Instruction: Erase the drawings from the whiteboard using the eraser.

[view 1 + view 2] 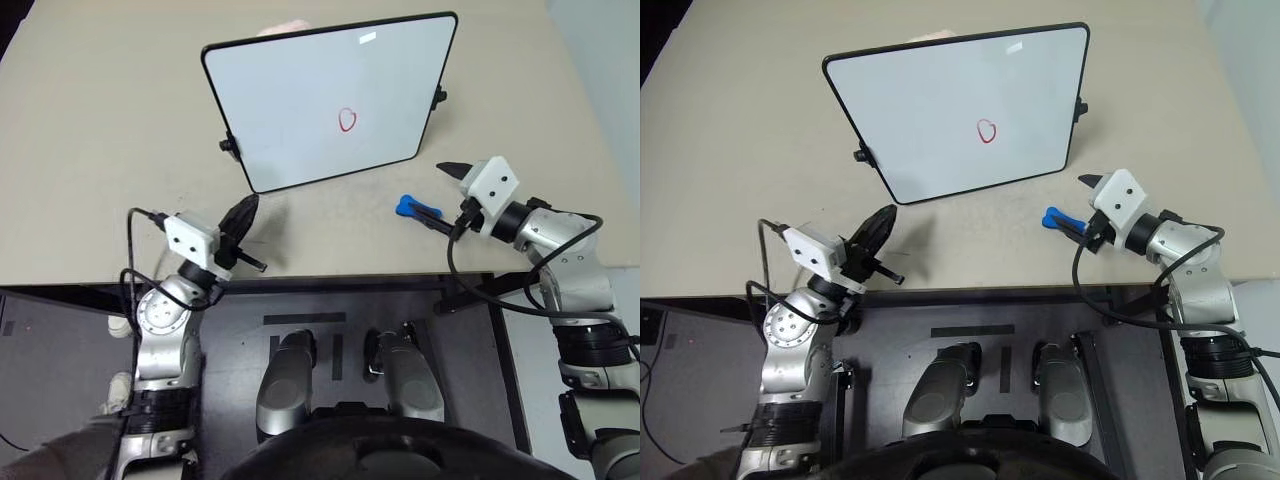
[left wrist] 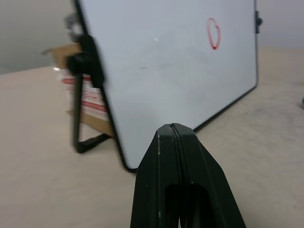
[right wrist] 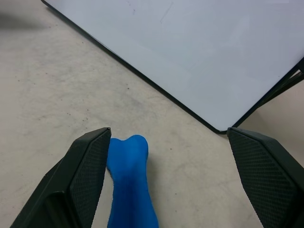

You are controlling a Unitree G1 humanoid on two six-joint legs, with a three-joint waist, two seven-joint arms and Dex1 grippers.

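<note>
A large white rectangular whiteboard (image 1: 330, 100) with a thin black frame stands tilted on the beige table (image 1: 100, 150), bearing a small red loop drawing (image 1: 347, 121). The lumpy bright blue eraser (image 3: 129, 183) lies on the table between the wide-open right claw's (image 3: 166, 180) fingers, against one. The left claw (image 2: 176, 137) is closed, empty.

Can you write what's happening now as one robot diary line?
right gripper open around eraser | left gripper shut | drawing unerased
</note>
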